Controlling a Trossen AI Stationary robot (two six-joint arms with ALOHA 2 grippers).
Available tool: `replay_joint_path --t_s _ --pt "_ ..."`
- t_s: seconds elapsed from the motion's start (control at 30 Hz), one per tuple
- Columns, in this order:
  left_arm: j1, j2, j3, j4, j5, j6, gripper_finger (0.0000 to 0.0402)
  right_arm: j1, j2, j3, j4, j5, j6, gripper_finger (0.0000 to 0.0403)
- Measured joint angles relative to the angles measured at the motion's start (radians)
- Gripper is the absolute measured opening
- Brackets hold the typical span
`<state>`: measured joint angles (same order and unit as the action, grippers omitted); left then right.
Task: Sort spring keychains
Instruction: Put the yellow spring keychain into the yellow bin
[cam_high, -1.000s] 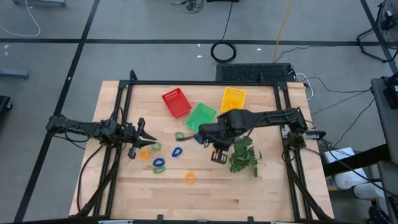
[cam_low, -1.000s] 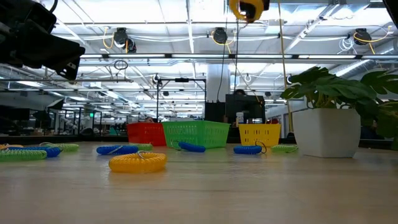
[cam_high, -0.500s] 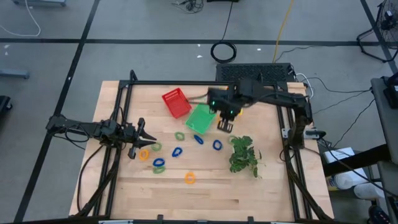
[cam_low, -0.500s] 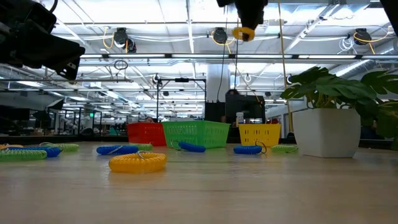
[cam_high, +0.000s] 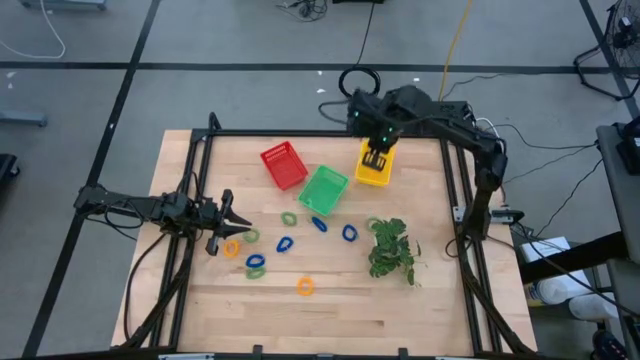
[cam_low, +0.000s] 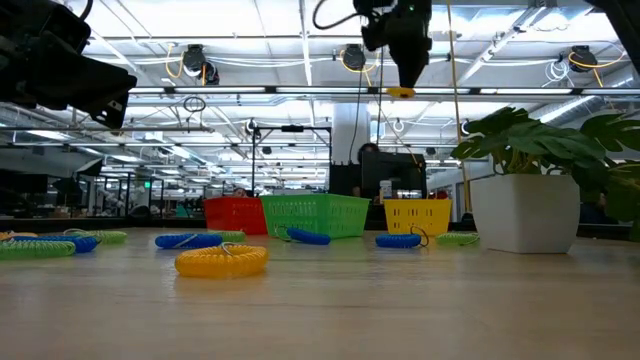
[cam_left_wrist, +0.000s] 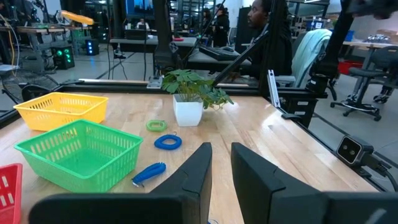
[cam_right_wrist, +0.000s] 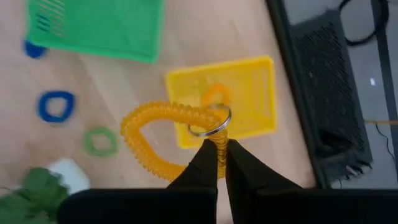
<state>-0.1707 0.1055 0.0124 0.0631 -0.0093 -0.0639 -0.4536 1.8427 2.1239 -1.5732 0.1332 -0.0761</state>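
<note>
Right gripper (cam_right_wrist: 217, 155) high above the yellow basket (cam_high: 374, 163), fingers pinched tight on the metal ring end of an orange spring keychain (cam_right_wrist: 158, 134) that dangles under it; seen from table height the coil hangs in the air well over the basket. One orange coil (cam_right_wrist: 216, 94) already lies inside the yellow basket. Green basket (cam_high: 323, 189) just beside the yellow one, red basket (cam_high: 283, 165) beyond that; nothing can be made out in either. Left gripper (cam_high: 228, 222) waits raised, well apart from the yellow basket across the table, fingers a small gap apart, holding nothing. Loose on the wood between it and the plant sprig (cam_high: 391, 249): three blue coils, a blue-and-green pair lying together, two or three more green, and two orange ones nearer the left gripper. Judged early: one sorted, one about to drop, most still unsorted
</note>
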Motion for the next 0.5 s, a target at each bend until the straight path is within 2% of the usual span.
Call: replay_joint_path --t_s 0.3,0.5 --pt "0.000 0.000 0.000 0.000 0.000 0.000 0.0067 -0.178 0.000 0.000 0.002 0.001 -0.103 0.0000" --pt "0.000 0.000 0.000 0.000 0.000 0.000 0.0067 -0.235 0.019 0.000 0.017 0.001 -0.148 0.0000"
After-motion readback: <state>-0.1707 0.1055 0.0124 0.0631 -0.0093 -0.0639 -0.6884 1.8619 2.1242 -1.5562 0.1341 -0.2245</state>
